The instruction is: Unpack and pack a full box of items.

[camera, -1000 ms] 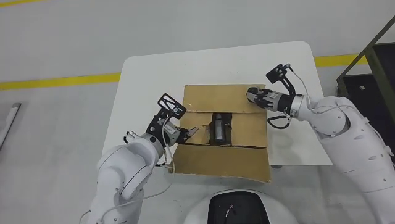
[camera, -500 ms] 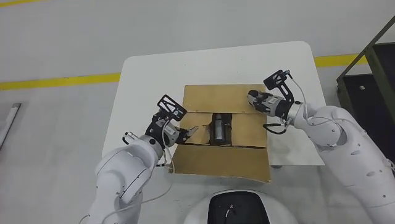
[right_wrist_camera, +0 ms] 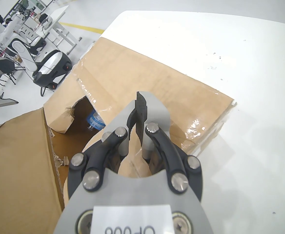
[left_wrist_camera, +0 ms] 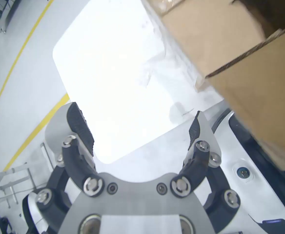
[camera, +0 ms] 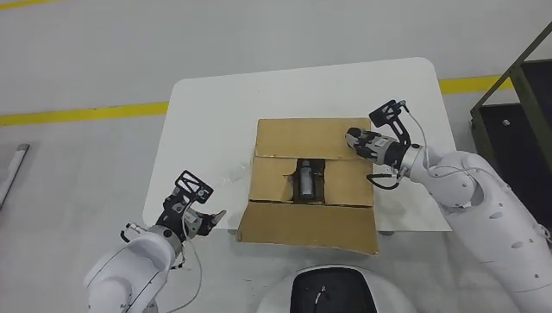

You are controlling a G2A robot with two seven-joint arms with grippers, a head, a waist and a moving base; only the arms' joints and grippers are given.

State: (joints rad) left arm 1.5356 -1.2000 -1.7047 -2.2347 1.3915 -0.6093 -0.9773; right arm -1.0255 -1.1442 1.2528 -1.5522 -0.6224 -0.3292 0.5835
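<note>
Right wrist view first: the right hand (right_wrist_camera: 138, 105) has its two fingers drawn together, the dark pads all but meeting, and I see nothing pinched between them. It sits low over the cardboard box (camera: 302, 136). In the top view that puts it at the box's upper right corner, a little right of the frame's centre. Whether the fingertips actually touch the cardboard I cannot tell.

The left hand (left_wrist_camera: 135, 113) is spread wide with nothing in it. In the top view it hangs at the lower left of the frame, off the near left corner of the white counter (camera: 207, 110) and apart from the box.

The box stands in the middle of the counter with its top partly open. The far flap lies flat, the middle shows a ragged gap, and the near flap (camera: 310, 225) is folded out towards the lower edge of the frame. Through the gap a bottle-shaped item (camera: 306, 179) lies inside the box. A crumpled scrap of clear film (camera: 231, 175) lies on the counter just beside the box's left side.
</note>
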